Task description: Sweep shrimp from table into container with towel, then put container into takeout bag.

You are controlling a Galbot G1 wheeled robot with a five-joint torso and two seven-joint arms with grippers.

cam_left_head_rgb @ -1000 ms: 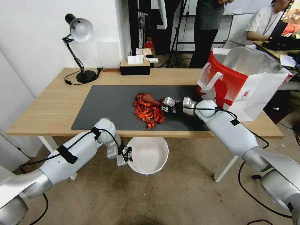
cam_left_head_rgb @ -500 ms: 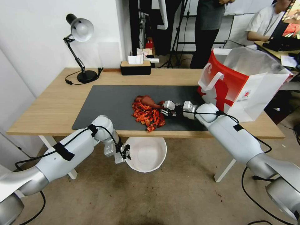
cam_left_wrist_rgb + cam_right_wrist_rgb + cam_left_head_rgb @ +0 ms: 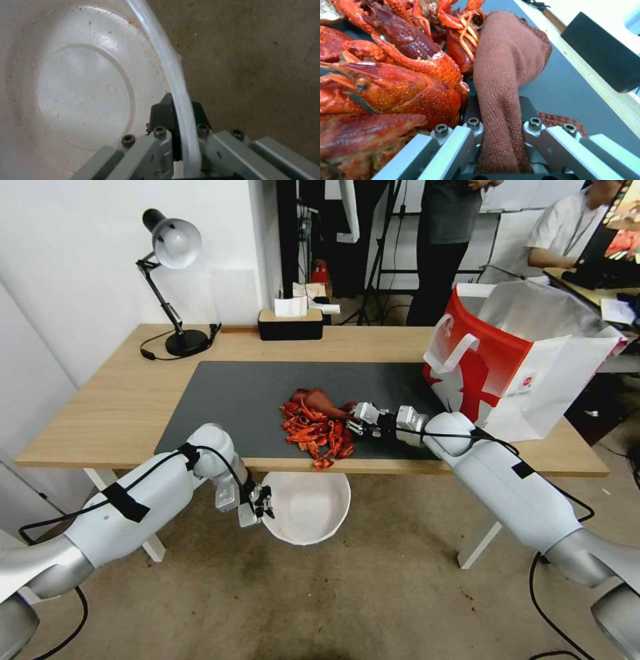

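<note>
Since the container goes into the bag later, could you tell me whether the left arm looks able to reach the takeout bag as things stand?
Probably not readily: the left gripper holds the container below the table edge, and the takeout bag stands at the far right, beyond the right gripper.

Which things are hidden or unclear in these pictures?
- Head view: far part of the container rim, hidden by the table edge.
- Right wrist view: lower end of the towel, hidden inside the right gripper.
- Head view: inside of the takeout bag, hidden by its walls.
</note>
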